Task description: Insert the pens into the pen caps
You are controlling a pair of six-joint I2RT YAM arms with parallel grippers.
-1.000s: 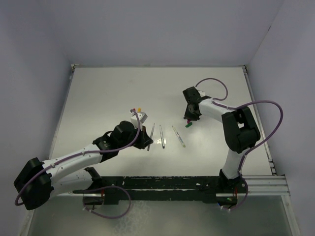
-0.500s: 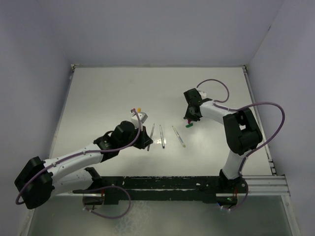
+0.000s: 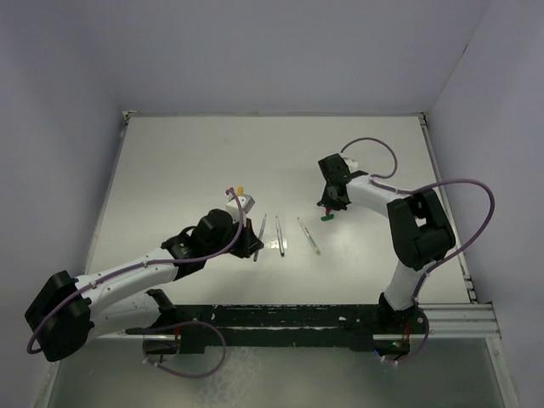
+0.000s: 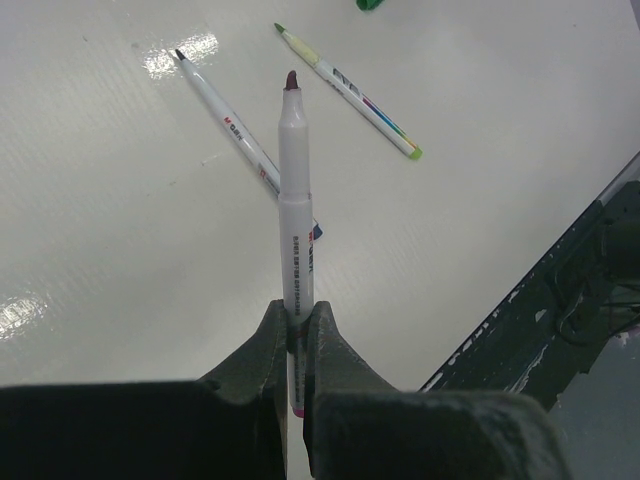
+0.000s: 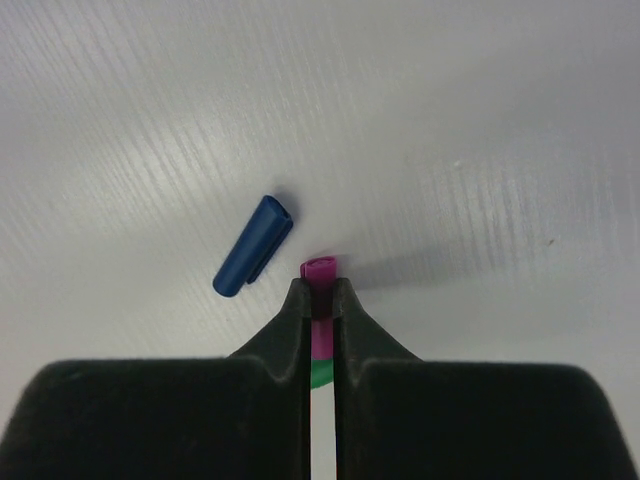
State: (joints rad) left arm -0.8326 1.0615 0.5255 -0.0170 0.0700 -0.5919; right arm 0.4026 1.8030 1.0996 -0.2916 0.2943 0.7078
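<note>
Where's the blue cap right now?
In the right wrist view, the blue cap lies flat on the table, just left of the right gripper and apart from the purple cap it pinches.

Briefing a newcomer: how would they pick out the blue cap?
Find the right gripper, shut on a purple cap. On the white table, just left of its tips in the wrist view, lies the blue cap, the only blue one, lying loose.

High rear view down on table [image 3: 187, 161], wrist views close, left one sharing loose pens [image 4: 240, 140]
</note>
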